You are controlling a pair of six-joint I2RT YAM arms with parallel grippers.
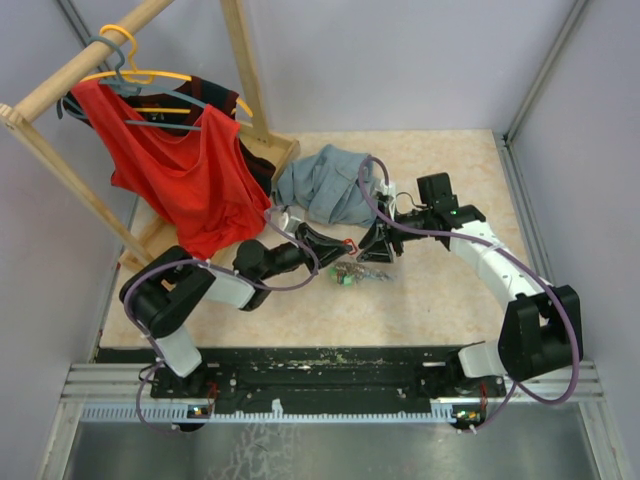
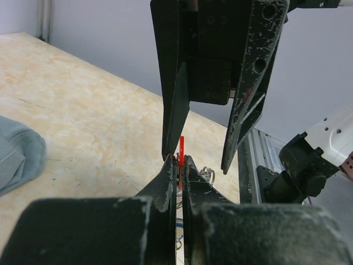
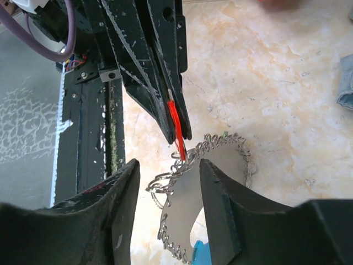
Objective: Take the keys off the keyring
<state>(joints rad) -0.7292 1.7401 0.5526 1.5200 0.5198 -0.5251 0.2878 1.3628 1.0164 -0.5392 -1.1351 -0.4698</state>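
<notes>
Grey walls, mottled beige bench [image 1: 440, 305]. The left arm stretches low, left tool [image 2: 177, 167] pinched shut on a red key [image 3: 175, 124]; the bent right arm's right tool [image 3: 169, 165] gapes above the keyring [image 1: 365, 272] mid-bench.

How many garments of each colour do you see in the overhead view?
Red garment: 1
Grey-blue garment: 1
Dark garment: 1
Total: 3
</notes>
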